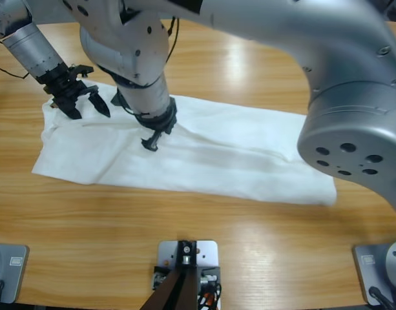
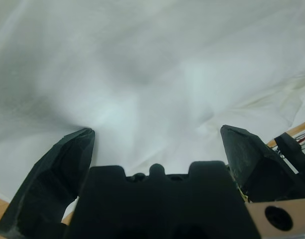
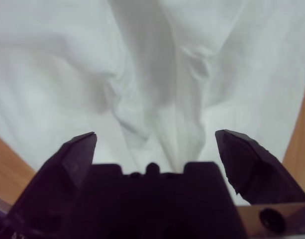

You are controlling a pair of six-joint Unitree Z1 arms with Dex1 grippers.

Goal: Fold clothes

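Note:
The clothes are one white shirt (image 1: 236, 148), spread as a long flat band across the middle of the wooden table. My left gripper (image 1: 88, 108) comes in from the upper left and hangs open just over the shirt's left end. In the left wrist view the cloth (image 2: 152, 64) fills the frame beyond the open gripper (image 2: 157, 132). My right gripper (image 1: 154, 139) points down onto the shirt left of its middle. In the right wrist view it (image 3: 155, 134) stands open, with a raised crease of the cloth (image 3: 142, 109) between its jaws.
The table (image 1: 249, 71) shows bare wood all around the shirt. The right arm's big silver elbow (image 1: 353, 129) hangs over the shirt's right end, hiding part of it. A black part with red wires (image 2: 291, 144) shows at the left wrist view's right edge.

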